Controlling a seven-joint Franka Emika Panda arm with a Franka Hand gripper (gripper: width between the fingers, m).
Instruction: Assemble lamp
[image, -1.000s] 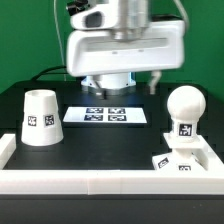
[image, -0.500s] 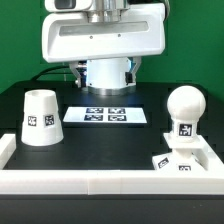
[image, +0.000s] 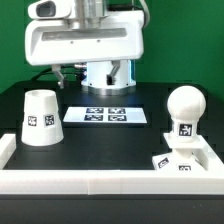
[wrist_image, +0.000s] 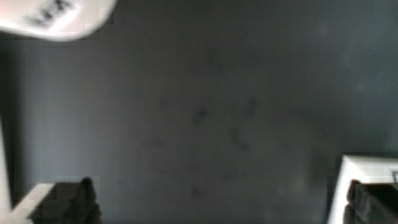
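Shade (image: 40, 117): you see a smooth white tapered cup at 9 o'clock.
Bulb (image: 184, 106): glossy ball at 3 o'clock.
Gripper (wrist_image: 222, 203): both views show its fingers spread, empty.

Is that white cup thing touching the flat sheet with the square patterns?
Apart. The exterior view shows a strip of black table between the shade and the marker board.

shade (image: 39, 117) at the exterior view's left, marker board (image: 105, 115) centre, bulb (image: 184, 110) on base (image: 186, 160) right.
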